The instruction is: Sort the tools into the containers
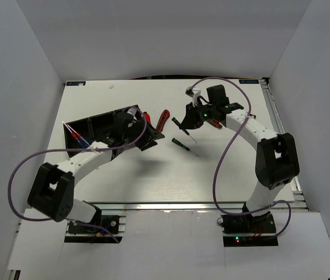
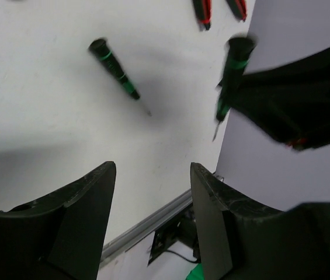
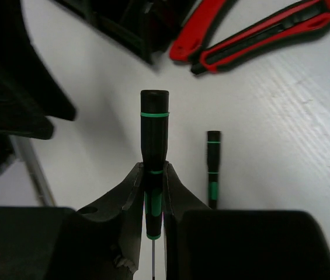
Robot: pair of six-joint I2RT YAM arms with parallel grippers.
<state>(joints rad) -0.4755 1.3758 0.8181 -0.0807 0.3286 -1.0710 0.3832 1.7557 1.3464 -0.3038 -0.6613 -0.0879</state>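
Observation:
My right gripper [image 3: 153, 172] is shut on a black-and-green screwdriver [image 3: 154, 128], handle forward and thin tip back between the fingers; from above the gripper [image 1: 193, 118] holds it [image 1: 181, 123] just above the table's middle. A second black-and-green screwdriver [image 1: 184, 145] [image 3: 212, 169] lies on the table beside it. Two red-and-black cutters [image 1: 162, 119] [image 3: 258, 32] lie between the arms, near the black tray [image 1: 80, 123]. Blue-handled screwdrivers [image 1: 77, 137] rest in the tray's left compartment. My left gripper [image 2: 152, 169] [image 1: 153, 139] hangs open and empty at the tray's right end.
White walls enclose the table on the left, back and right. A metal rail [image 1: 200, 205] runs along the near edge by the arm bases. Purple cables [image 1: 226, 151] loop off both arms. Something red [image 1: 215, 123] shows under the right wrist.

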